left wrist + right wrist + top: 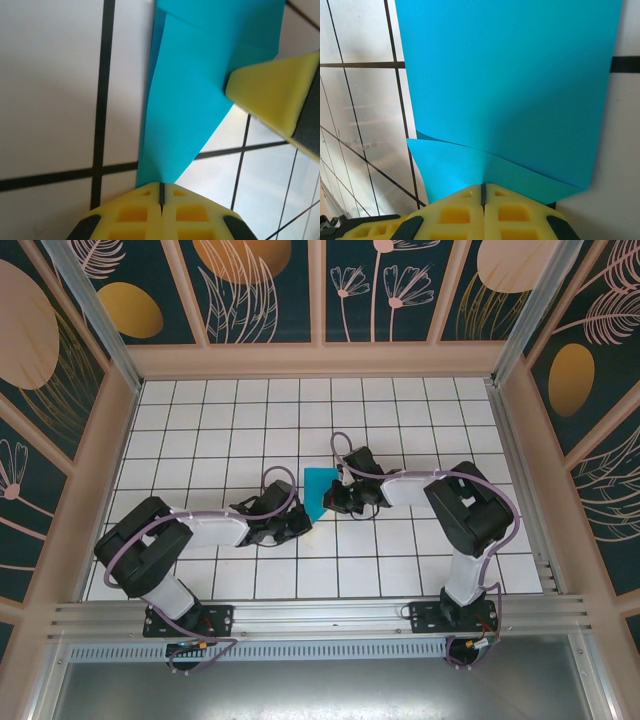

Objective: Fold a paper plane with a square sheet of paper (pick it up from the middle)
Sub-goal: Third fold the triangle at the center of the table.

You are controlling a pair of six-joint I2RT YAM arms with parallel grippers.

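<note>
- Lying creased on the worktop (200, 420), square sheet of paper (316, 488) sits between both hands.
- Pressed together, left hand (303, 525) tips meet its pointed corner.
- Pressed together too, right hand (332, 502) meets the folded edge.

sheet of paper (510, 90): thin cyan stock, matt, smooth, even colour, creases crisp.
counter (230, 420): white tile-look top with black grid lines, semi-gloss, soft blurry reflections on it in the wrist views.
jaws of left gripper (161, 186) and right gripper (483, 186): yellow, matt, pocketed waffle faces. Rubber or moulded plastic, can't tell at this focus. Black trim beside them is matt.
arm shells (210, 530): white and black plastic, smooth, satin.
front rail (320, 615): bare extruded aluminium, dull metallic.
enclosure beam (320, 360): pale wood-look finish.
wall panels (260, 285): printed, matt.
</note>
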